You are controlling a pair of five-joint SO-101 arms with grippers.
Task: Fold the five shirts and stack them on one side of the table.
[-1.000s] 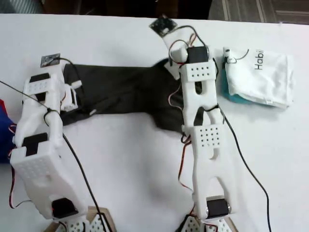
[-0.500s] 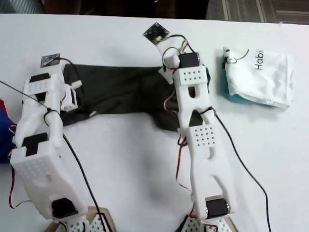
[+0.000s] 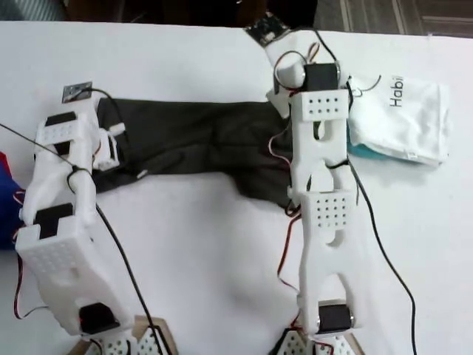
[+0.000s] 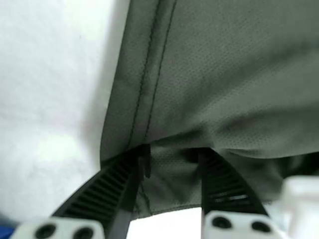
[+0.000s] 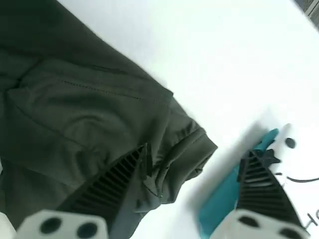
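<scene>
Dark grey shirt (image 3: pixel 185 137) lies long-ways across the far half of the table (image 3: pixel 214 259), one end by each arm. The left gripper (image 4: pixel 169 158) is pinched on a fold at its left end; the right gripper (image 5: pixel 197 154) is wide open, holds nothing, and hangs over its right end. Just past that end, toward the table's right edge, sit the folded white shirt (image 3: pixel 403 118) and teal shirt (image 5: pixel 224 199).

The left arm (image 3: pixel 59 200) lies stretched forward and low, and the left claw (image 4: pixel 169 160) is pinched onto a fold of the dark shirt (image 4: pixel 224 74). The right arm (image 3: pixel 325 214) reaches farther forward, wrist tipped down, with the right claw (image 5: pixel 197 159) spread wide.
</scene>
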